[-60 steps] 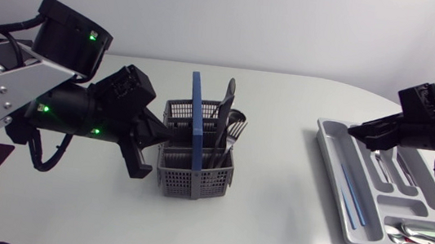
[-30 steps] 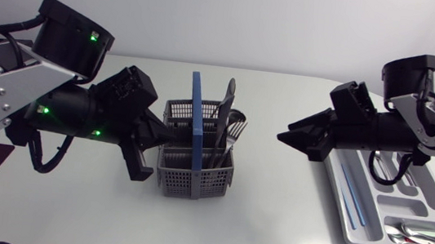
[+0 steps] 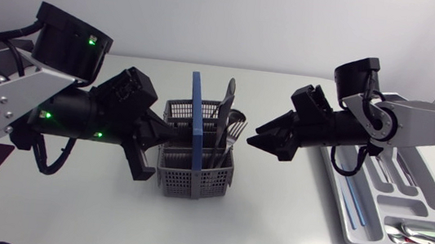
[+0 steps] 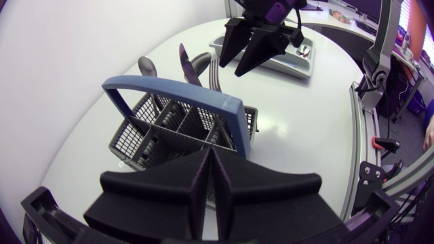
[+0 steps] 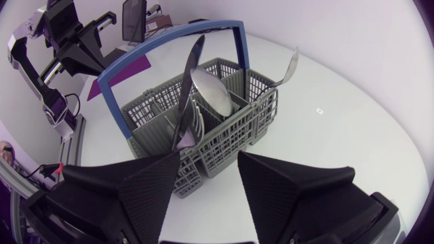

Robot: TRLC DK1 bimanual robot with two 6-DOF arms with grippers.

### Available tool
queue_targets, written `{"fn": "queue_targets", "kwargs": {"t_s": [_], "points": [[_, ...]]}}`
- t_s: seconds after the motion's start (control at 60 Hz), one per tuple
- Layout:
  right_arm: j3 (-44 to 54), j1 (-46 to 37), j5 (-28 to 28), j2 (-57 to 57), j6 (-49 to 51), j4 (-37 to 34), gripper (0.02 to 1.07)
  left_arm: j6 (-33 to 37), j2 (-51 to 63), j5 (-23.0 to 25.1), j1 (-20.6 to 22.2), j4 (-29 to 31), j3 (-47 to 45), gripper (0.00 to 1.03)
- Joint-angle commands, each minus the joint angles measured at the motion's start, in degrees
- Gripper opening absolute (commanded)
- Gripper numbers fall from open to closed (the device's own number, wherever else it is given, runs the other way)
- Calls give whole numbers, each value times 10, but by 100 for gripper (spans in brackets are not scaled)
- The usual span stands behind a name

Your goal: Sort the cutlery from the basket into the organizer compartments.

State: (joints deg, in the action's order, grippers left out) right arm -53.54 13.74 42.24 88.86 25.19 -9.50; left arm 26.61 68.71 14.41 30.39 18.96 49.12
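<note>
1. Upright in the grey basket mid-bench: steel cutlery, incl. knife, spoon, fork. Likely stiff, light, slick; best pinched by the ends standing above the rim.
2. Slanted down and aimed at the basket from the organizer side, the right gripper is spread wide and holds nothing.
3. Opposite, the left gripper has its fingers pressed together, tips above and short of the basket, not touching it.

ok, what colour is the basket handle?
The handle is blue, the basket grey; clearest in the right wrist view.
</note>
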Motion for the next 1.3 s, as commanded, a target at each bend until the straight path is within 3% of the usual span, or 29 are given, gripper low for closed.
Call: {"fn": "queue_targets", "kwargs": {"t_s": [0.0, 0.667, 1.067, 1.283], "points": [[-15, 6, 6, 20, -16, 13, 65, -10, -6, -4, -6, -12, -20, 6], [-54, 38, 11, 74, -15, 27, 63, -10, 0, -4, -12, -36, -29, 6], [-52, 60, 14, 65, -10, 24, 12, -10, -3, -4, -13, -34, -30, 6], [-39, 71, 14, 47, -11, 22, 8, -9, -5, -4, -15, -30, -31, 6]]}}
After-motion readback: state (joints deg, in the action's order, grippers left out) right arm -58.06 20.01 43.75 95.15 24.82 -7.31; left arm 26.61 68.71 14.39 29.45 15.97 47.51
